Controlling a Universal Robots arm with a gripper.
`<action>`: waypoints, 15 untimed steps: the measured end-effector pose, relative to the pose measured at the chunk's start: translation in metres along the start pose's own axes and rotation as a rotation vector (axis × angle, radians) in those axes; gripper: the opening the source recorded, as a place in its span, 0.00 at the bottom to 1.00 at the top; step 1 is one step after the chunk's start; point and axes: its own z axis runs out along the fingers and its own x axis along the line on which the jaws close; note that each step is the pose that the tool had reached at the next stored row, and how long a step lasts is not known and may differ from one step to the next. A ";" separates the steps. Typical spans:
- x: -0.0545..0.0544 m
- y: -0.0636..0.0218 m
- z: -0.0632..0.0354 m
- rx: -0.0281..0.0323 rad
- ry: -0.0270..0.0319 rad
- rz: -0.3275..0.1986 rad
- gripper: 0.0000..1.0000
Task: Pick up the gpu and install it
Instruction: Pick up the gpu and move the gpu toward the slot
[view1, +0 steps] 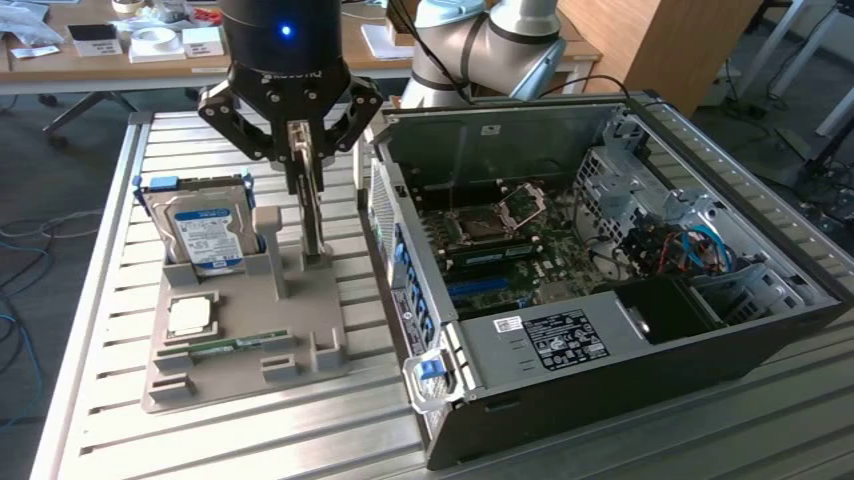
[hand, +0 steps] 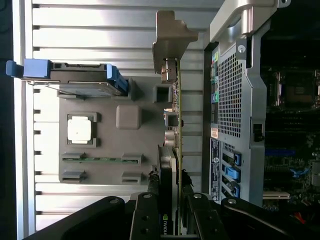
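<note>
One hand (view1: 304, 165) grasps the one gpu (view1: 311, 215), which stands on edge in the single gray holder (view1: 307, 300) on the desk (view1: 120, 420). The holder also carries one hard drive (view1: 203, 235), one processor chip (view1: 194, 315) and one RAM stick (view1: 227, 345), just beside one open computer case (view1: 641, 350).

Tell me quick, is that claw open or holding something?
The gripper is closed on the graphics card, which stands upright in the gray holder.

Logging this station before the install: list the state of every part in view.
gpu: upright in the gray holder, gripped at its top edge
gripper: closed on the gpu
hard drive: upright in the gray holder
CPU: flat in its recess
RAM stick: on edge in its slot
computer case: side open
</note>
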 end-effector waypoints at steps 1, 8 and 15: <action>0.000 0.0000 -0.0001 0.0001 0.0001 0.000 0.27; 0.000 0.0000 -0.0002 0.0004 0.0002 0.000 0.27; 0.000 0.0001 -0.0027 0.0006 0.0004 0.000 0.27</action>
